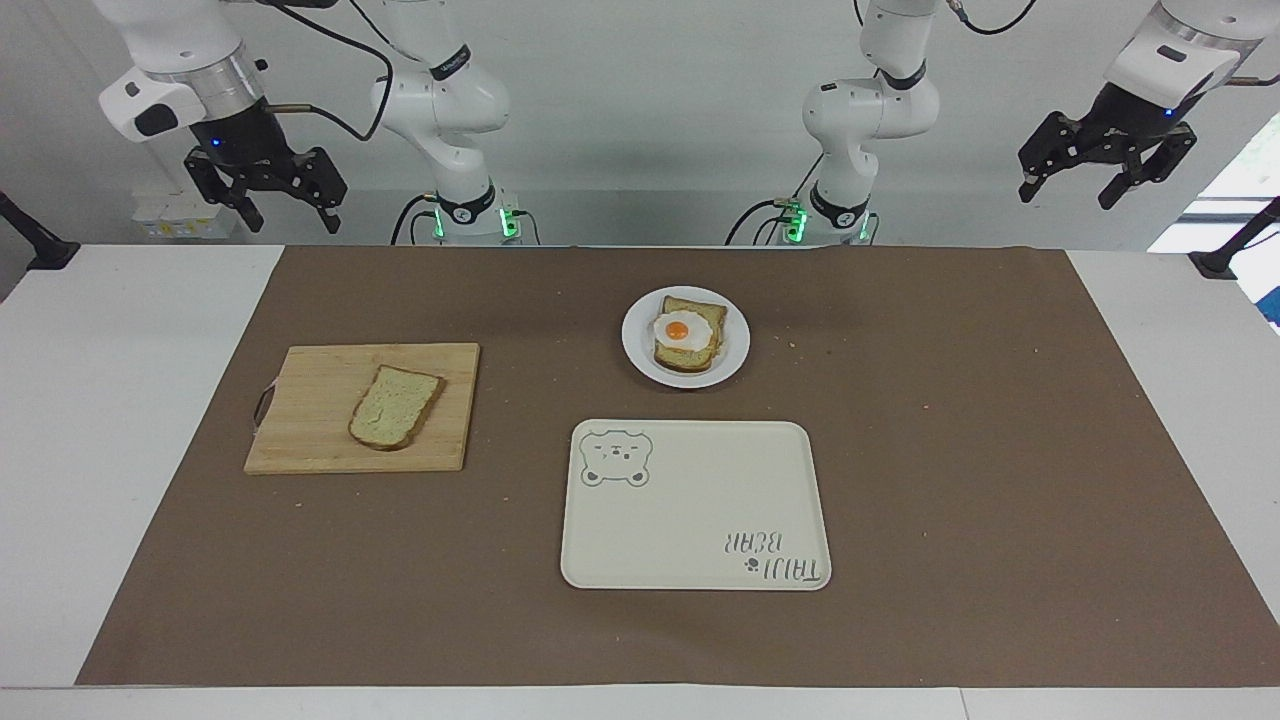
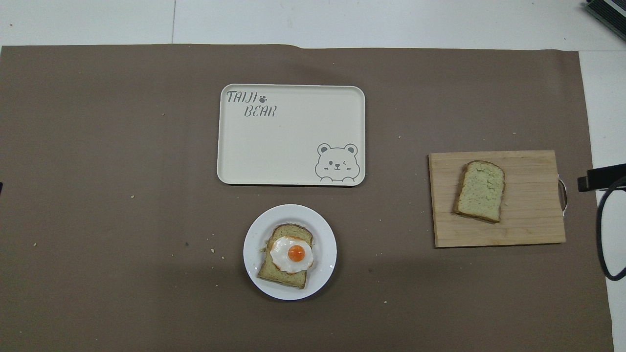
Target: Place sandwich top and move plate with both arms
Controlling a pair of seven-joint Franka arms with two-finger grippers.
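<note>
The sandwich top (image 1: 396, 406) is a pale slice with a brown crust. It lies flat on a wooden cutting board (image 1: 310, 430) toward the right arm's end of the table, and shows in the overhead view (image 2: 480, 191). The white plate (image 1: 640, 350) sits mid-table and holds bread with a fried egg (image 1: 687, 332). It shows in the overhead view too (image 2: 254, 266). My right gripper (image 1: 290, 218) hangs open and empty, high above the table's side edge, near the board's end. My left gripper (image 1: 1070, 192) hangs open and empty, high at the other end.
A cream rectangular tray with a bear drawing (image 1: 695, 505) lies farther from the robots than the plate, also seen from overhead (image 2: 291, 142). A brown mat (image 1: 950, 450) covers the table. Black clamps and a cable (image 2: 604, 230) sit at the table's ends.
</note>
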